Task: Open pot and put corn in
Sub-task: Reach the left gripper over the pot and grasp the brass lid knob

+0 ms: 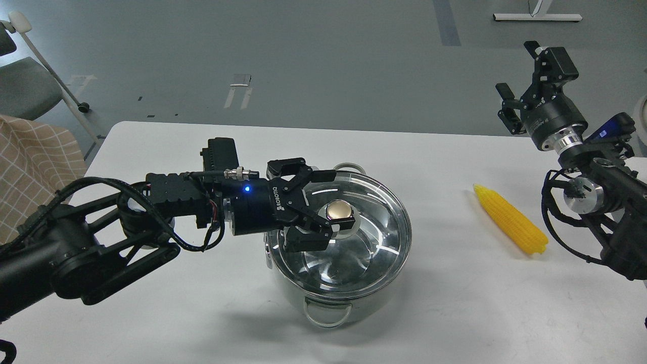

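Left gripper reached in horizontally, fingers open around the brass-coloured knob of the glass lid, which sat level on the pot. Right of the pot, the corn lay flat on the white table, well apart, long axis diagonal, tip pointing far-left. Right gripper hovered spread above the grey floor.
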Controlling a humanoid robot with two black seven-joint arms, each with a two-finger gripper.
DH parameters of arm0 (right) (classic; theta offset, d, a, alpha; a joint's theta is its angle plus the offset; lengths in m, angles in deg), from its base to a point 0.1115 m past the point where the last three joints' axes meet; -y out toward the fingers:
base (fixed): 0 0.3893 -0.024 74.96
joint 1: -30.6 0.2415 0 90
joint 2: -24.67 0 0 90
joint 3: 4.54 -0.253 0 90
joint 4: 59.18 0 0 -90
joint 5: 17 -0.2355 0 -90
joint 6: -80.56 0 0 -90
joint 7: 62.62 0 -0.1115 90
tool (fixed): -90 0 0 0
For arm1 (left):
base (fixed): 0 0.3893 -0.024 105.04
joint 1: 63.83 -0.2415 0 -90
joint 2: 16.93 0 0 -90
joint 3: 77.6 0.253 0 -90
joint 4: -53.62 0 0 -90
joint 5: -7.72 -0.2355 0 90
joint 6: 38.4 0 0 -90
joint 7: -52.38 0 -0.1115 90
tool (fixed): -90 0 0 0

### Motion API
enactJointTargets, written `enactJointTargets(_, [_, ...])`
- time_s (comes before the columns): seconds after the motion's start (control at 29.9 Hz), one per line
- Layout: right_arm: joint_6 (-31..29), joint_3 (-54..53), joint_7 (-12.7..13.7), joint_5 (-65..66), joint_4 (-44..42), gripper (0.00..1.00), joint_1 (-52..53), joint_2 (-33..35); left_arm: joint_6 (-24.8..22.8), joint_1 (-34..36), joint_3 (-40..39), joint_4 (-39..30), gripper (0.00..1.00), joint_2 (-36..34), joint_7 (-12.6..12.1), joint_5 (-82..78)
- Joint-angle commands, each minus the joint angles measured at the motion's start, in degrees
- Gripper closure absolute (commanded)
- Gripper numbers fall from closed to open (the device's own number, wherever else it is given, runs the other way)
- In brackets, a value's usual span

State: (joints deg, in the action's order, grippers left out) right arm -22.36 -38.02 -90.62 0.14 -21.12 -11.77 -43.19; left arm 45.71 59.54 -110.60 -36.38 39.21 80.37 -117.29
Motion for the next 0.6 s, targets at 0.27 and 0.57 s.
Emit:
enactJointTargets(0.27, [0.0, -0.09, 0.0, 0.0, 0.0, 0.0, -0.43, 0.0, 1.06, -1.29, 0.75, 0.1, 0.04, 0.2, 0.01, 0.01])
enactJointTargets(0.57, [0.0, -0.09, 0.0, 0.0, 0.0, 0.0, -0.61, 0.0, 1.93, -2.87, 0.57, 0.8, 0.12, 0.72, 0.01, 0.01])
